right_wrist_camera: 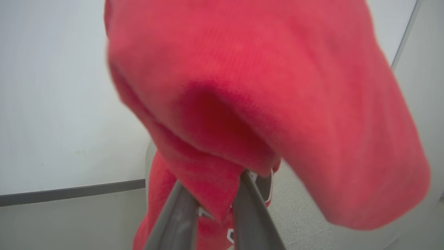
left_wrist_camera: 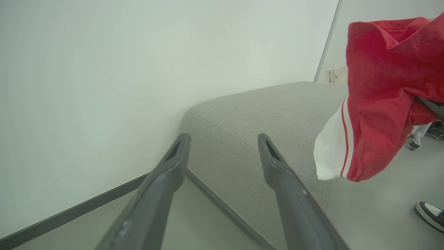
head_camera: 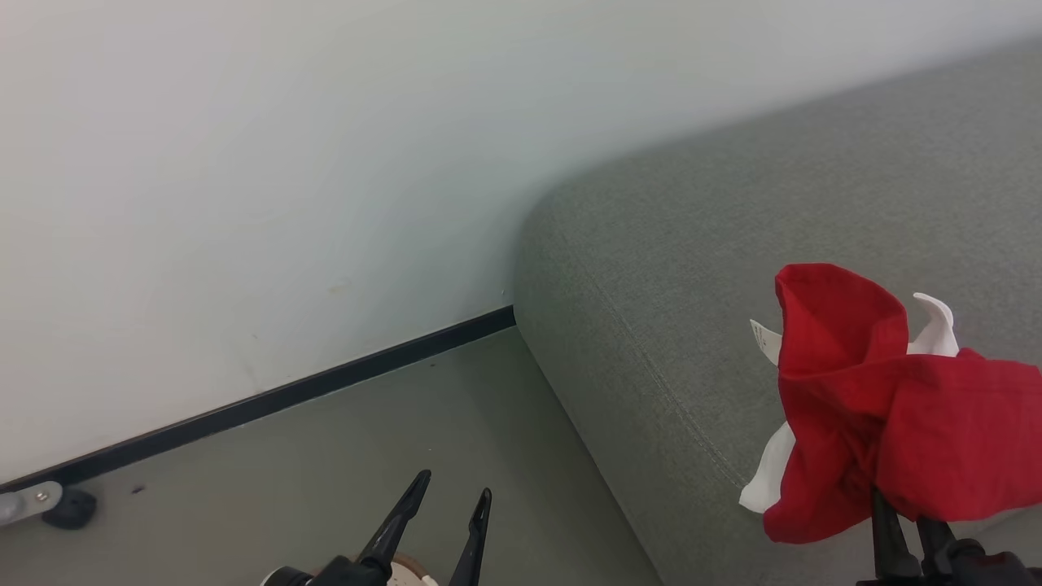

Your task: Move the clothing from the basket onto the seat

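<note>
The clothing (head_camera: 879, 407), a red garment with white trim and a small label, hangs bunched over the front part of the grey seat (head_camera: 733, 244). My right gripper (head_camera: 904, 513) is shut on its lower folds, the fingers rising from the bottom right. The right wrist view has the fingers (right_wrist_camera: 180, 208) pinched into red cloth (right_wrist_camera: 260, 86). My left gripper (head_camera: 454, 482) stands open and empty over the floor, left of the seat's rounded corner. From the left wrist, the garment (left_wrist_camera: 381, 104) hangs at the right beyond the seat (left_wrist_camera: 260, 111). The basket is partly in view at the bottom edge of the head view.
A pale wall with a dark baseboard (head_camera: 285, 399) runs behind the seat's left end. Grey floor lies to the left of it, with a black caster (head_camera: 69, 509) at the far left. A person's shoe (left_wrist_camera: 430, 213) rests on the floor at the right.
</note>
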Controlling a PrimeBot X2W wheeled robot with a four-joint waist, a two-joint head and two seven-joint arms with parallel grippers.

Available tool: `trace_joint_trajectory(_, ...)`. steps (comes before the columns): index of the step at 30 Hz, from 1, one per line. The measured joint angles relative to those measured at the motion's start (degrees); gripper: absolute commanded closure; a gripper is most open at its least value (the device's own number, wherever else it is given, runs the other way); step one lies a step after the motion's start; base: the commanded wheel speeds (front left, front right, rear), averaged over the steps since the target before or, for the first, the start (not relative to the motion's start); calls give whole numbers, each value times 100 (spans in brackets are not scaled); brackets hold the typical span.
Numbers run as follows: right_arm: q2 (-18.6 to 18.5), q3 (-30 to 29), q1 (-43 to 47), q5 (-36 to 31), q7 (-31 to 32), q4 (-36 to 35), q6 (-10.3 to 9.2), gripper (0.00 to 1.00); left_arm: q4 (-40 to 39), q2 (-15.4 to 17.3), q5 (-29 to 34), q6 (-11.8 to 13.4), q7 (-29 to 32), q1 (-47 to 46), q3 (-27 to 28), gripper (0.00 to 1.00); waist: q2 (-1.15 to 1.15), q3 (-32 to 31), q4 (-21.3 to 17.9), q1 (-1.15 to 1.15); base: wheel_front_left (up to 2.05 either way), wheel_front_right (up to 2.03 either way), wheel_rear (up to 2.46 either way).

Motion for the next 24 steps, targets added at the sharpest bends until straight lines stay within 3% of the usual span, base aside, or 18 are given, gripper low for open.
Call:
trace_joint_trajectory(6, -12, -133, 88, 0, 1, -53, -5, 100, 47, -75, 109, -116, 0, -117, -13, 0, 0, 94, -206, 0, 0, 0, 0)
trace_joint_trajectory(14, 32, -333, 200, 33, 0, -134, -7, 100, 99, -107, 209, -198, 0, -152, -4, 0, 0, 164, -156, 0, 0, 0, 0)
trace_joint_trajectory(24, 259, -1032, 22, 765, 1, 1, -7, 100, 65, -54, 339, -266, 0, -140, 69, 0, 0, 408, 7, 0, 0, 0, 0)
